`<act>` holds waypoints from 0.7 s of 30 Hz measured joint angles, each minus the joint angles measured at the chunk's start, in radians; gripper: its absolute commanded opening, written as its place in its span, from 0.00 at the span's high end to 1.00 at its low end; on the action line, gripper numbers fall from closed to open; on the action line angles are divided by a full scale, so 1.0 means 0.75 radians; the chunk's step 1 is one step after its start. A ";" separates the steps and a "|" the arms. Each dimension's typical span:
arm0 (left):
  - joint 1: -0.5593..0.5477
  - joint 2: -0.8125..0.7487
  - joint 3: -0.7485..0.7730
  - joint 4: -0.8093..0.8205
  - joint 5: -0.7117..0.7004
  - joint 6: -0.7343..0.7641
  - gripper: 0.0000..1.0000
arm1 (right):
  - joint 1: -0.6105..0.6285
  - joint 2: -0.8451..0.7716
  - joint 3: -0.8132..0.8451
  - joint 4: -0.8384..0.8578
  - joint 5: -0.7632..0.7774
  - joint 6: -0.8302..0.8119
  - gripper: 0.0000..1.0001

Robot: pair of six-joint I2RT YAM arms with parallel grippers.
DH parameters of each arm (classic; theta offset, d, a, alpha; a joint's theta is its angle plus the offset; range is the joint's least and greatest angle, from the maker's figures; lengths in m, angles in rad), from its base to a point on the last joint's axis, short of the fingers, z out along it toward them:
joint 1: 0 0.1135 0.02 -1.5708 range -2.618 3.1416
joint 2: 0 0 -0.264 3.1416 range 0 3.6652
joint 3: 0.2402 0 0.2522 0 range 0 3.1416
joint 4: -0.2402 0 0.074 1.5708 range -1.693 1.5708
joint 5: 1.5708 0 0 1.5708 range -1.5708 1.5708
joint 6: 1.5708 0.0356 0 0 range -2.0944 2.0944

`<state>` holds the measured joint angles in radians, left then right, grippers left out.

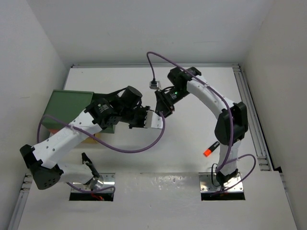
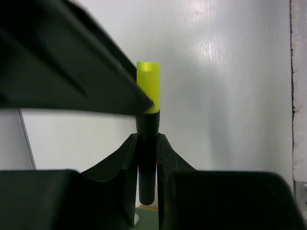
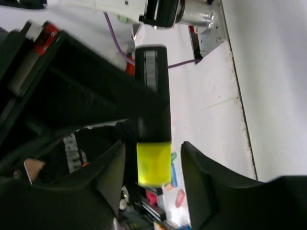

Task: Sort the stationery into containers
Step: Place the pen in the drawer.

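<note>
- We are pinching the black barrel of the yellow highlighter (image 2: 148, 86) between the pressed-in jaws of our left gripper (image 2: 147, 143), above mid-table.
- Our right gripper (image 3: 154, 151) is holding its jaws spread around the yellow cap, with a gap showing.
- The green container (image 1: 67, 103) is sitting to the left.

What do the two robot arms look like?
The left arm and right arm have white shells, chunky black joints and purple cables. The left claw and right claw are black, with two fingers each. A green light glows on the right arm.
</note>
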<state>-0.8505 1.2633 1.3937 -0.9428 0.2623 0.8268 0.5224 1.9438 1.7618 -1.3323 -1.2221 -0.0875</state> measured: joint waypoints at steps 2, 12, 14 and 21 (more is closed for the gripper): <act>0.035 -0.009 0.000 -0.001 -0.010 -0.074 1.00 | -0.054 -0.010 0.000 0.002 -0.008 0.010 0.47; 0.465 -0.279 -0.081 0.043 -0.249 -0.730 1.00 | -0.579 -0.026 -0.045 0.010 0.056 -0.024 0.48; 0.552 -0.287 -0.083 0.025 -0.303 -0.857 1.00 | -0.584 -0.026 -0.061 -0.001 0.082 -0.045 0.49; 0.779 -0.205 -0.084 -0.088 -0.368 -1.187 1.00 | -0.583 -0.063 -0.210 0.042 0.292 -0.125 0.49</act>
<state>-0.2661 1.1095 1.3308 -1.0088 -0.0139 -0.0631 0.0853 1.8965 1.6043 -1.3010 -1.0031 -0.1810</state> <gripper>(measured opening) 0.230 0.504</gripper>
